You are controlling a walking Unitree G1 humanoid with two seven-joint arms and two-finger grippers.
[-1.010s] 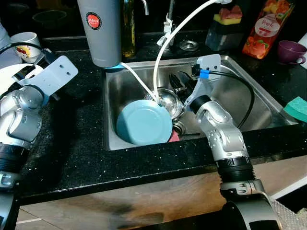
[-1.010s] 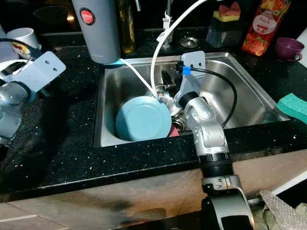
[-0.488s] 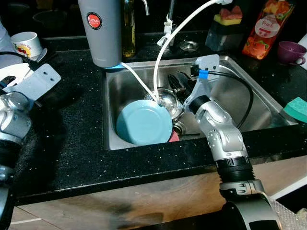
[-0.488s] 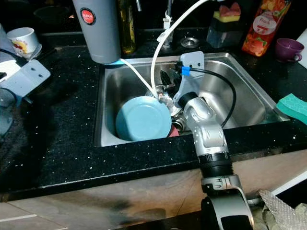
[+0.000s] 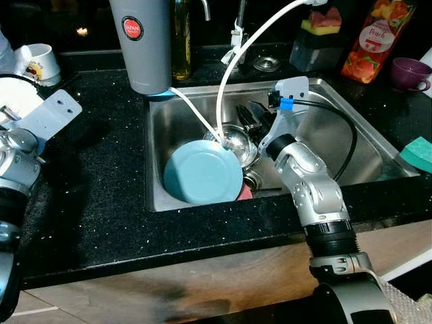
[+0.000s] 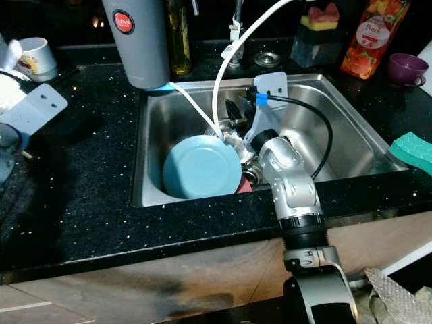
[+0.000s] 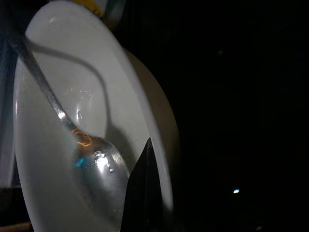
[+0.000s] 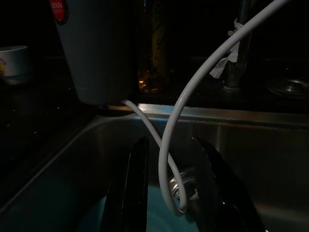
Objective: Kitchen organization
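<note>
My left gripper is shut on the rim of a white dish at the counter's far left, with a metal spoon lying in it. The spoon throws a shadow on the dish. My right gripper hangs open inside the steel sink, its fingers either side of a white hose, with nothing gripped. Below it in the sink lie a light blue plate, a steel bowl and a small red item.
A tall grey flask and an oil bottle stand behind the sink's left corner. A white cup sits by the white dish. To the right are a juice carton, a purple cup and a green sponge.
My left arm has swung left and back across the counter, carrying the white dish along with it. The right arm and the sink's contents have not moved.
</note>
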